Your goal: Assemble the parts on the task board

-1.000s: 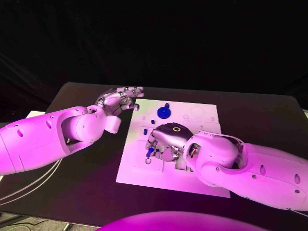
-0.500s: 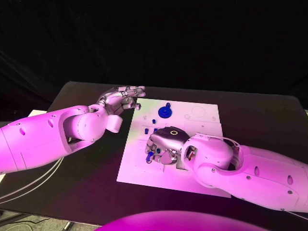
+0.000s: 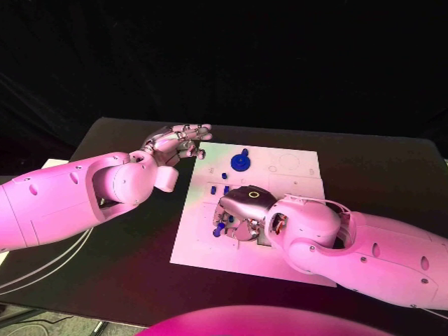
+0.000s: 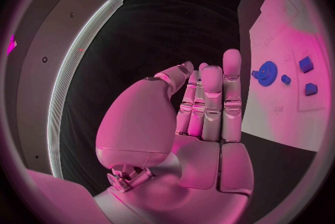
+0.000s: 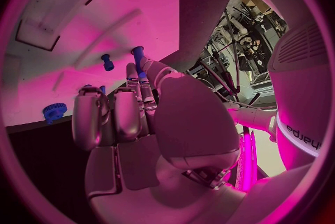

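The white task board lies mid-table. A blue gear stands near its far edge, with three small blue blocks just nearer. My right hand hovers low over the board's left-middle. In the right wrist view its fingertips and thumb pinch a blue peg; a second blue peg stands beside it, and the gear shows at the side. My left hand floats off the board's far-left corner, fingers straight and holding nothing; the gear lies beyond it.
The black table surrounds the board, with bare room at left, right and near side. Shallow recesses mark the board's far right. My right forearm covers the board's near-right corner. Small blue blocks lie by the gear.
My right hand has slid a little toward the near side of the board, staying low over the pegs. The left hand has stayed in place.
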Controlling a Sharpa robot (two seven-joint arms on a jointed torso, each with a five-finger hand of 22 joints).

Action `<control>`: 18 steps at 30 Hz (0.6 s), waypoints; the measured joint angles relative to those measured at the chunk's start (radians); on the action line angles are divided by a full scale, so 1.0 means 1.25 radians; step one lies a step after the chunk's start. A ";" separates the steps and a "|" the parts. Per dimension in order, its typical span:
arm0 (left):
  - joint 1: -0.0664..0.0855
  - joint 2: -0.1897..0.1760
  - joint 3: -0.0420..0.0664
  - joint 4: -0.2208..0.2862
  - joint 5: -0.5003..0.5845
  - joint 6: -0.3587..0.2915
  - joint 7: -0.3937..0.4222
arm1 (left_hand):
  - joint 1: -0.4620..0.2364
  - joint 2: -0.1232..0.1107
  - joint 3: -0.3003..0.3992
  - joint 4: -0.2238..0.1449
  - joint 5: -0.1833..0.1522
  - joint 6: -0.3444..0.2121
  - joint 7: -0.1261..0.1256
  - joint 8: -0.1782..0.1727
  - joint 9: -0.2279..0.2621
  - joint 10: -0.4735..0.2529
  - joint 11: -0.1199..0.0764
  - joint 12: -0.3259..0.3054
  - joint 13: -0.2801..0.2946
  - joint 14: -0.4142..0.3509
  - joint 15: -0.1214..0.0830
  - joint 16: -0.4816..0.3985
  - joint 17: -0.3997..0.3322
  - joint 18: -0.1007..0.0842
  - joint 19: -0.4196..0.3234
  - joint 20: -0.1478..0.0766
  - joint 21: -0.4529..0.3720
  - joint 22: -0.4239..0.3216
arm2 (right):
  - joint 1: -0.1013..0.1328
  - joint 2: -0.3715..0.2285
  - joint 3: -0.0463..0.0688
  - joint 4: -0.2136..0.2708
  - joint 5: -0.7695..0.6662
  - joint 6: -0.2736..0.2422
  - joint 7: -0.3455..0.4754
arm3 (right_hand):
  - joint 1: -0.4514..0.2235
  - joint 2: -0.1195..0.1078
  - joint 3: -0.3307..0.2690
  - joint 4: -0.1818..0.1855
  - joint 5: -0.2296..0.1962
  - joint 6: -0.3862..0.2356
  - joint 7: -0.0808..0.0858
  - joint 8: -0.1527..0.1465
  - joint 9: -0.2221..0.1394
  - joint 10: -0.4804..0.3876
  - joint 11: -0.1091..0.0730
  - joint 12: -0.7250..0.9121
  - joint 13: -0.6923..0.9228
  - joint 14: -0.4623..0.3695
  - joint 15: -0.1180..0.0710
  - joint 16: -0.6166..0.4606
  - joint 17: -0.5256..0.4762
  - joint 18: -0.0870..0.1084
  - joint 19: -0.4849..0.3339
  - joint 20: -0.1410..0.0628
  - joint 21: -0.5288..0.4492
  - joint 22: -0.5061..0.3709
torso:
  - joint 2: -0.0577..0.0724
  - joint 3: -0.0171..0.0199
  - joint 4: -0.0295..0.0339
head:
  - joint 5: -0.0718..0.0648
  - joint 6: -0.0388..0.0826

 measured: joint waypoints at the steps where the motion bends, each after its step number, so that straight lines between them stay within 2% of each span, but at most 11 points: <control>1: 0.000 0.000 0.000 0.000 0.000 0.000 0.000 | 0.000 0.000 0.000 0.000 0.000 0.000 0.000 0.000 0.000 0.000 0.000 0.000 0.000 0.000 0.000 0.000 0.000 0.000 0.000 0.000 0.000 0.000 | 0.000 0.001 0.000 0.000 -0.001 0.001 0.000 | 0.000 0.000 0.000 0.000 0.000 0.001 -0.001 0.000 0.000 0.001 -0.001 0.000 0.000 0.000 0.000 0.000 0.000 0.000 0.000 0.000 0.000 0.000 | 0.000 -0.0001 0.0000 | 0.000 0.000; 7: 0.000 0.000 0.000 0.000 0.000 0.000 0.000 | 0.000 0.000 0.000 0.000 0.000 0.000 0.000 0.000 0.000 0.000 0.000 0.000 0.000 0.001 0.001 0.000 0.000 0.000 0.000 0.000 0.000 0.000 | 0.000 0.008 0.000 -0.004 -0.012 0.007 -0.006 | 0.000 0.000 0.000 0.000 0.004 0.002 -0.002 -0.001 0.000 0.003 -0.003 0.000 0.000 0.000 0.000 0.000 -0.001 0.000 0.000 0.000 0.000 0.000 | 0.000 -0.0003 0.0000 | -0.001 -0.001; 16: 0.000 0.000 0.000 0.000 0.000 0.001 -0.001 | 0.000 0.000 0.000 0.000 0.000 0.000 0.000 0.000 0.000 0.000 0.000 0.000 0.000 0.001 0.001 0.000 0.000 0.000 0.000 0.000 0.000 0.000 | 0.001 0.023 -0.005 -0.009 -0.044 0.015 -0.021 | -0.004 -0.004 0.000 0.000 0.005 -0.001 -0.002 -0.004 0.000 0.002 -0.002 -0.013 0.001 0.001 0.002 0.000 -0.008 0.000 -0.002 0.002 0.000 0.000 | 0.000 -0.0006 0.0005 | -0.003 -0.002; 18: 0.000 0.000 0.000 0.000 0.000 0.001 -0.001 | 0.000 0.000 0.000 0.000 0.000 0.000 0.000 0.000 0.000 0.000 0.000 0.000 0.000 0.001 0.001 0.000 0.000 0.000 0.000 0.000 0.000 0.000 | 0.001 0.027 -0.008 -0.010 -0.050 0.016 -0.022 | -0.014 -0.014 -0.003 0.003 0.010 -0.018 0.007 -0.014 0.003 -0.013 0.010 -0.023 0.000 -0.001 0.010 -0.002 -0.013 0.000 -0.007 0.007 -0.005 0.000 | 0.000 -0.0007 0.0005 | -0.003 -0.002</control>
